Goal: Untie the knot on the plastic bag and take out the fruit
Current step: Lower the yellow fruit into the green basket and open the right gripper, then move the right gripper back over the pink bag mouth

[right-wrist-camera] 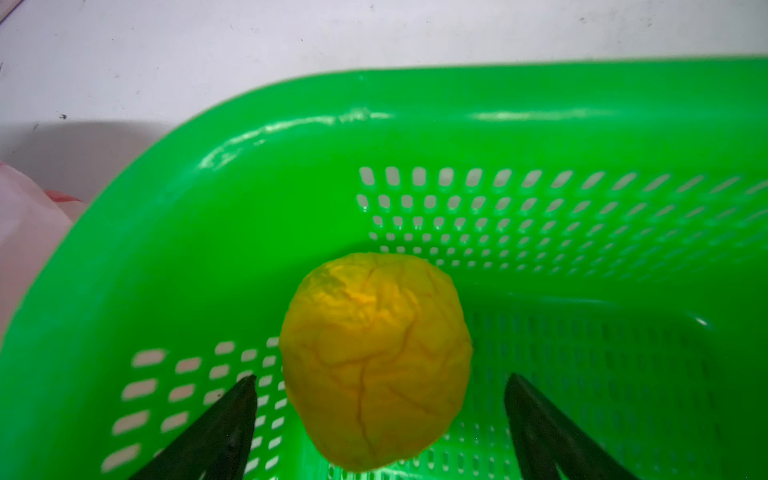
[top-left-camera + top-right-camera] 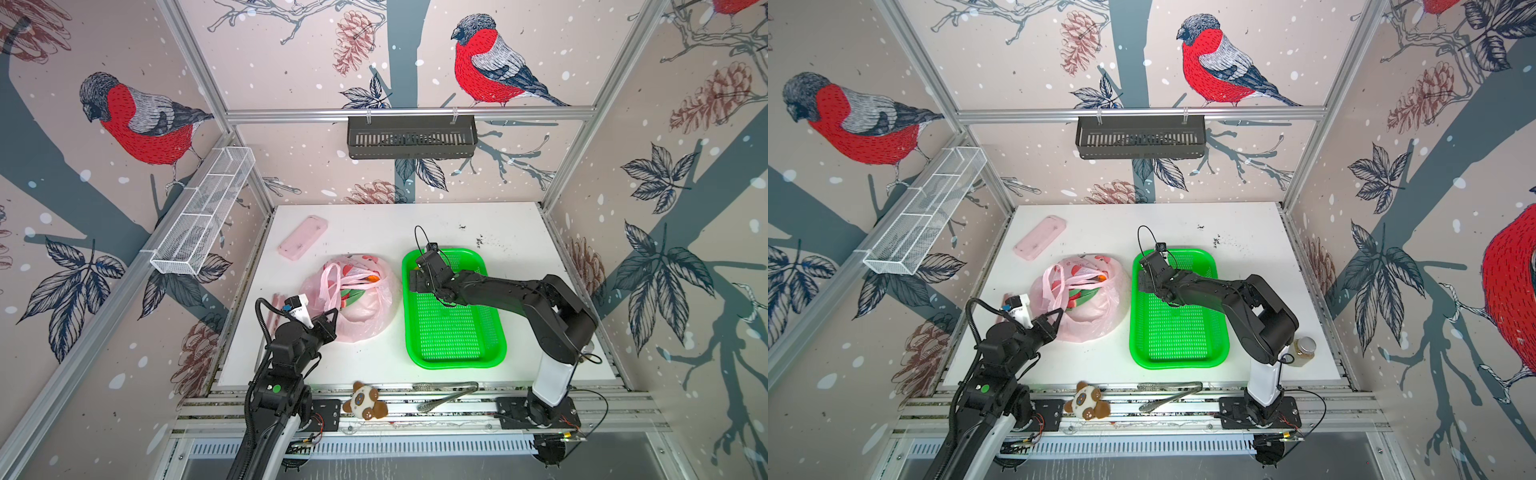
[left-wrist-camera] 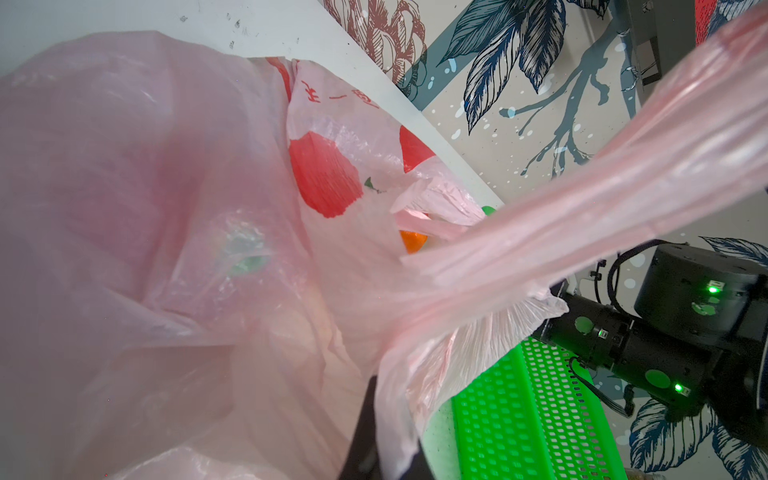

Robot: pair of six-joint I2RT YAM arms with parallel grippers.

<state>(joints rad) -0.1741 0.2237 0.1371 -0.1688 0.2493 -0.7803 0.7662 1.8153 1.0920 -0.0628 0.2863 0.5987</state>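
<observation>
left gripper [image 2: 331, 316] [image 2: 1054, 318]: jaws closed tight, pinching a fold of the thin translucent pale-pink plastic bag [image 2: 365, 324] [image 2: 1096, 324] [image 3: 124, 187] at the edge nearest me. one dark finger [image 3: 365, 432] shows in the left wrist view, with film bunched against it.

the bag lies on the white table [image 2: 374, 232] and spreads away from the tips of this gripper, mouth gaping. a thin pale-pink handle loop [image 2: 329, 286] lies slack on top of it, just past the tips. in the left wrist view a pink handle band [image 3: 582, 199] stretches across close to the lens.

inside the bag, beyond the left gripper: a magenta-red dragon fruit with green tips [image 2: 351, 296]. a small orange ball [image 3: 411, 241] sits farther in.

right gripper [image 2: 415, 282] [image 2: 1145, 281] [image 1: 381, 377]: jaws spread wide, nothing held. it hangs low over the far corner of the bright green perforated plastic basket [image 2: 457, 365] [image 2: 1179, 365] [image 1: 415, 104]. a small wrinkled yellow ball [image 1: 376, 357] sits in the basket between my two fingers, with a gap on either side and touching neither. in both top views the gripper hides it. the bag's edge [image 1: 16, 232] lies just outside the basket rim, near this gripper.

other things: a flat rigid pink rectangular case [image 2: 302, 237] lies on the table well beyond the left gripper. a brown-and-white plush toy [image 2: 365, 402] sits behind both grippers on the front rail.
</observation>
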